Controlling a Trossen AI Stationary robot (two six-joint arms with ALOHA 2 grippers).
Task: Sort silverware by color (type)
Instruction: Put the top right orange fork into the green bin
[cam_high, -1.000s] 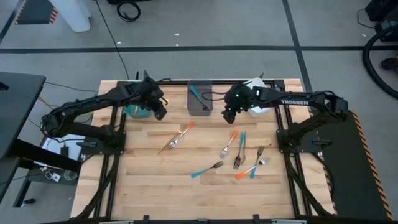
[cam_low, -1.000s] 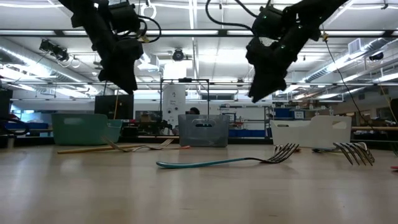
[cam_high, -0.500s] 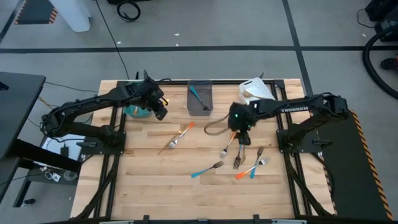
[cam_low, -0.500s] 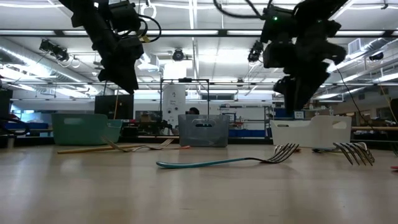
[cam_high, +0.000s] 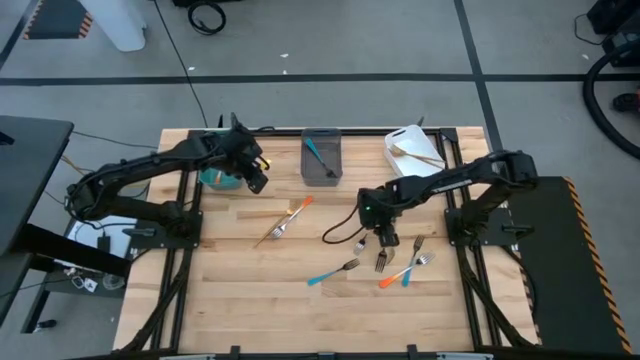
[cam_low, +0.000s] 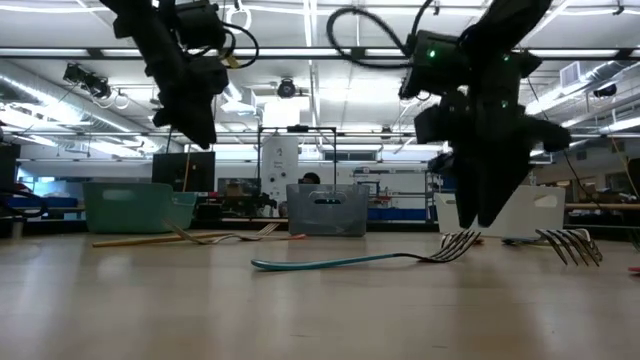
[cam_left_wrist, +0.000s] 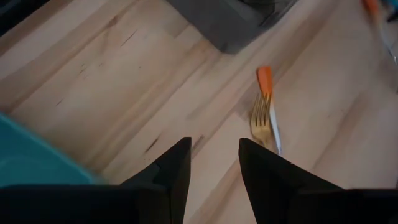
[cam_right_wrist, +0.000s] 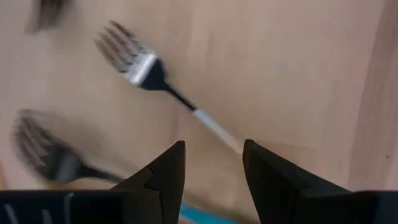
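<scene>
Slim forks lie flat on the wooden table. An orange one and a golden-tan one (cam_high: 284, 220) lie crossed near the middle, and a blue one (cam_high: 332, 272) lies nearer the near edge. A cluster of orange and blue forks (cam_high: 404, 272) lies to its right. My right gripper (cam_high: 385, 237) hangs open just above that cluster; a silver-tined fork (cam_right_wrist: 142, 64) shows past its fingertips (cam_right_wrist: 213, 146). My left gripper (cam_high: 257, 180) waits open and raised beside the teal bin (cam_high: 213, 179), with the crossed forks (cam_left_wrist: 267, 112) ahead of it.
Three bins stand along the far edge: teal at the left, grey (cam_high: 320, 158) with a blue fork inside, white (cam_high: 415, 150) with a golden-tan fork inside. A loose black cable (cam_high: 345, 228) droops from the right arm over the table. Bare wood lies toward the near edge.
My right gripper has swung from beside the white bin toward the near edge and come down over the fork cluster on the right, staying open. The forks have stayed where they lay.
</scene>
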